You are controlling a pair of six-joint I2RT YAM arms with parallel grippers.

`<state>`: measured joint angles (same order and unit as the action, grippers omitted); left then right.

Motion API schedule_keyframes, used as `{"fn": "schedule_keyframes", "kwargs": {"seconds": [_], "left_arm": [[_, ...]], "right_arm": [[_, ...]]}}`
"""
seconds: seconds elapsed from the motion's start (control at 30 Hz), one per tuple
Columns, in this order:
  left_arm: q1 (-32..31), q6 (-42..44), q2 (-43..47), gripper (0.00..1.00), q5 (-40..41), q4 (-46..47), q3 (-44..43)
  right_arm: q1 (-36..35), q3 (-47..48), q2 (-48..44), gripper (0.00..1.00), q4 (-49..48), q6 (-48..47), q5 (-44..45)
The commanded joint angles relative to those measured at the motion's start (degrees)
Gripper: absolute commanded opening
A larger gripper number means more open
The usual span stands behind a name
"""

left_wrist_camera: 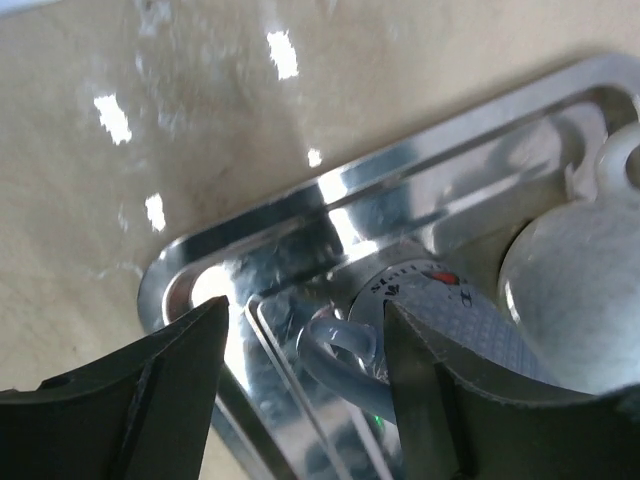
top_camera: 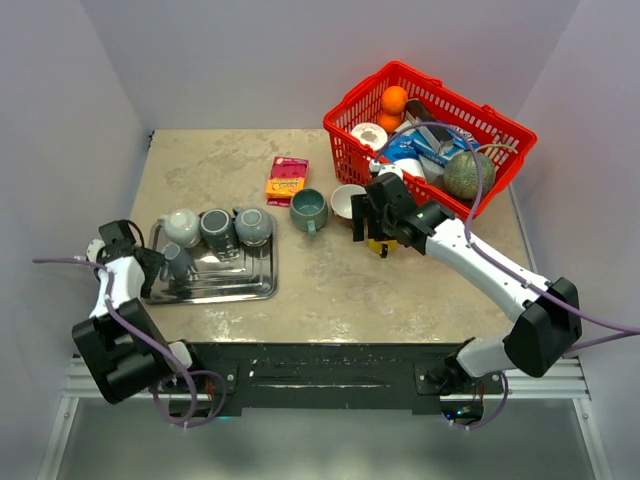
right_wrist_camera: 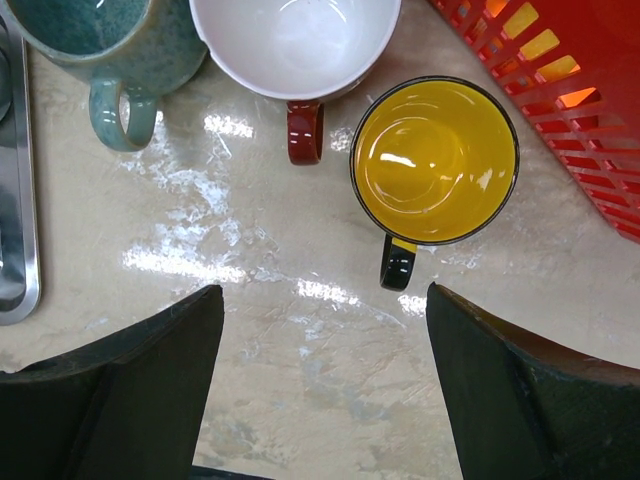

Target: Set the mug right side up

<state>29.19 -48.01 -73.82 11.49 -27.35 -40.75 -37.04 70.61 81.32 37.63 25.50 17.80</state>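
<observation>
- Pale lavender walls (top_camera: 300,60) close in the mottled stone bench (top_camera: 330,290) on three sides. Its top is glossy and throws back hard glints of light.
- A red basket (top_camera: 345,140) heaped with groceries sits well to the right of the steel tray (top_camera: 220,282), at the bench's far corner.
- The steel tray is at the left of the bench and carries a pale upside-down mug, two upside-down grey cups (top_camera: 217,228) and the task's thing.
- The grey mug (left_wrist_camera: 440,310) lies at the tray's near-left corner with its stamped underside turned to my wrist camera. I judge it not yet righted, so the whole turn is left to do.
- A teal mug (top_camera: 308,208), a white one with a red handle (right_wrist_camera: 295,40) and a yellow mug (right_wrist_camera: 435,160) stand mouth-up between tray and basket. None of them needs attention.
- My left claw (left_wrist_camera: 305,330) is at that tray corner with its fingers spread. The mug's handle lies between them, and I cannot tell whether they touch it.
- My right claw (right_wrist_camera: 322,295) hangs spread and empty right of the tray, above the yellow mug.
</observation>
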Motion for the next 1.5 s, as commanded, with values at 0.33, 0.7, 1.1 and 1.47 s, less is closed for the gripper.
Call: {"fn": "schedule_keyframes", "kwargs": {"seconds": [0.33, 0.7, 1.1, 1.47], "left_arm": [[-0.27, -0.16, 15.9, 0.62, -13.86, -5.25, 9.9], [-2.99, 6.08, 25.75, 0.66, -17.98, -9.74, 7.36], [-11.52, 9.68, 16.43, 0.67, -11.67, -7.54, 2.7], [-13.46, 16.88, 10.02, 0.43, -6.91, -6.49, -0.73]], "right_arm": [[0.21, -3.02, -0.11, 0.84, -3.96, 1.4, -2.24], [0.3, -4.34, 0.51, 0.84, -5.28, 1.66, -3.83], [0.3, -3.81, 0.42, 0.84, -5.37, 1.4, -4.0], [0.39, -3.64, 0.51, 0.84, -5.55, 1.66, -3.56]]}}
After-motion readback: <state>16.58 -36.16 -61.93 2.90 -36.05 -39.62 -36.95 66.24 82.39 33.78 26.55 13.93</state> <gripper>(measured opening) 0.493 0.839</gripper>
